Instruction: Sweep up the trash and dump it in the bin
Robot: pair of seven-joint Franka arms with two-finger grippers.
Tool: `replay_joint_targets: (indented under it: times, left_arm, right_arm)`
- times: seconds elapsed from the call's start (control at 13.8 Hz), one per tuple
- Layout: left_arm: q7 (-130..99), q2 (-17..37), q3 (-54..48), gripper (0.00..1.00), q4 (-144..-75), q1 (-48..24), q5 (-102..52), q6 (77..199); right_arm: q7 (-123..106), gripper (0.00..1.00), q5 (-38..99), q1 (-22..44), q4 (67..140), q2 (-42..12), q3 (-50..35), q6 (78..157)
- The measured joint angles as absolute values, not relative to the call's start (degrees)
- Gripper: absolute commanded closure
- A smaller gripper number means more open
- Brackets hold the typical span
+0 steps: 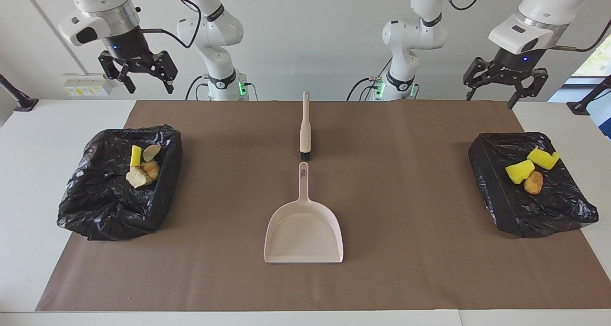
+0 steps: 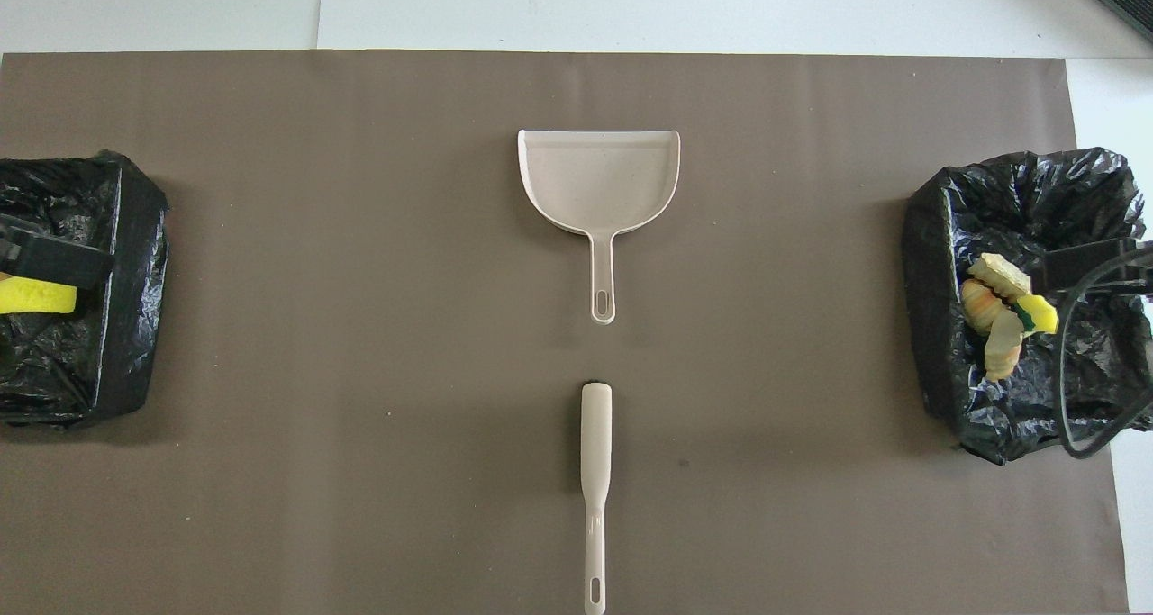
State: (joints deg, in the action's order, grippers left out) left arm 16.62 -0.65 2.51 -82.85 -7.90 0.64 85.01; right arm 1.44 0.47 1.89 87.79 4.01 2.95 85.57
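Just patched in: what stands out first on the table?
Two black-lined bins, one at each end of the table, hold the trash. The empty dustpan and brush lie mid-table. The left gripper and right gripper hang open and empty.

A plain white wall (image 1: 310, 39) rises past the white table (image 1: 28, 173); a bright window (image 1: 594, 58) shows at one end
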Motion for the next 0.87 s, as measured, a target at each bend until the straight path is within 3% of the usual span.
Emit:
replay_joint_targets:
  times: [0.87]
  left_arm:
    - [16.6, -0.7, 2.8, 0.0, -82.9, -6.8, 1.0, 83.0]
  right_arm:
    - [1.4, 0.0, 0.5, 1.9, 87.8, 4.0, 2.9, 85.6]
